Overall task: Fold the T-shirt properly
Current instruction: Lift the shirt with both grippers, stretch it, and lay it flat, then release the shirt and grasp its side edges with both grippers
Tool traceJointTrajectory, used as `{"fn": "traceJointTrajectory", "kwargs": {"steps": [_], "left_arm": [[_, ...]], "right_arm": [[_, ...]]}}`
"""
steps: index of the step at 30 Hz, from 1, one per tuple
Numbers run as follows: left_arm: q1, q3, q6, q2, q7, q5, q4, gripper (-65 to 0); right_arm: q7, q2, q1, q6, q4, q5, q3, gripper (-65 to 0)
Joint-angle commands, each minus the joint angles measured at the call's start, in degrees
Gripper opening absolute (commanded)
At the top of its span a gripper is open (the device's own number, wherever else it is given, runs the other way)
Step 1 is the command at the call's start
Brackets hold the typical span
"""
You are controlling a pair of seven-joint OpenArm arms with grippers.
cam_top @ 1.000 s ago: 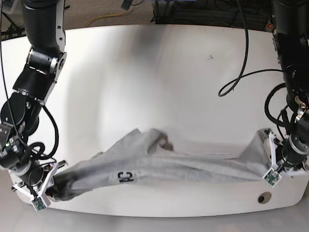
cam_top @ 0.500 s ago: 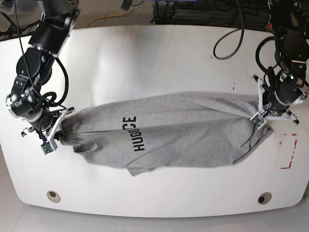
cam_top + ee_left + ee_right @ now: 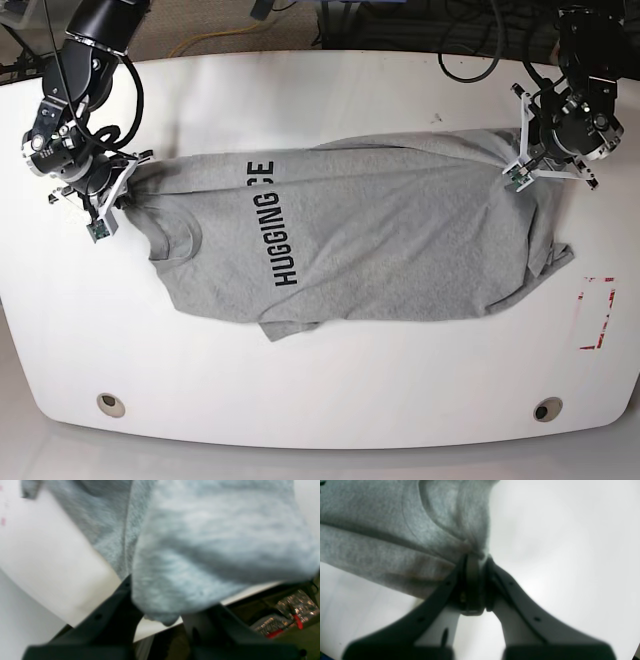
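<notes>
- Right gripper (image 3: 112,196), at the left of the base view: closed on one end of the T-shirt (image 3: 380,240), cloth bunched between its fingers (image 3: 472,580).
- T-shirt: spread across the middle of the white table (image 3: 330,390), stretched between both grippers; its far edge is taut, its near edge lies loose with a folded corner. Black letters (image 3: 268,225) run near the right gripper's end.
- Left gripper (image 3: 522,170), at the right of the base view: clamped on the opposite end of the shirt.
- Red marking (image 3: 597,312): on the table near the right edge.
</notes>
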Motion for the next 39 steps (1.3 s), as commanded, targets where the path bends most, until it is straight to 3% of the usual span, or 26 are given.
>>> {"fn": "traceJointTrajectory", "kwargs": {"steps": [1,5,8,10,12,16,18,20,27,32,39], "left_arm": [[1.0,-0.6,0.1,-1.1,0.5,1.2,1.0,-57.8],[2.7,-0.6,0.1,-1.1,0.5,1.3,0.9,-43.2],[3.0,-0.6,0.1,-1.1,0.5,1.3,0.8,-38.6],[3.1,-0.5,0.1,-1.0,0.5,1.3,0.7,-37.1],[3.1,-0.4,0.1,-0.9,0.5,1.4,0.4,-33.8],[3.0,-0.3,0.1,-0.9,-0.5,1.0,0.3,-25.1],[3.0,-0.3,0.1,-0.9,-2.6,1.0,0.5,-22.6],[3.0,-0.3,0.1,-1.0,-3.9,1.0,0.5,-21.4],[-0.5,-0.6,0.1,-0.8,-4.5,0.9,0.6,-21.4],[-3.4,-0.6,0.1,1.2,-4.3,-0.9,1.0,-21.5],[-3.6,-0.5,0.1,0.7,-0.1,-5.5,1.0,-21.7]], "right_arm": [[1.0,1.0,-1.3,-0.3,1.2,-0.2,0.3,-65.0],[1.0,-0.8,-3.2,-0.3,1.2,-0.2,1.3,-64.4],[0.8,-1.3,-4.4,-0.3,1.2,-0.2,2.5,-63.6],[0.6,-1.4,-5.0,-0.3,1.2,-0.2,3.0,-59.5],[0.5,-1.4,-5.5,-0.3,1.4,-0.2,3.1,-47.7],[0.5,-1.4,-6.3,-0.3,4.0,-0.2,3.1,-18.1],[0.5,-1.4,-6.7,-0.3,6.2,-0.2,3.1,-7.8],[0.5,-1.9,-6.6,-0.3,8.0,-0.2,3.1,-3.0],[0.5,-2.9,0.2,-0.3,4.7,-0.3,2.8,-6.0],[0.6,-2.5,8.5,-0.3,-5.2,-0.3,2.5,-8.7],[2.9,-0.7,20.4,-0.3,-21.7,-0.4,2.4,-8.7]]}}
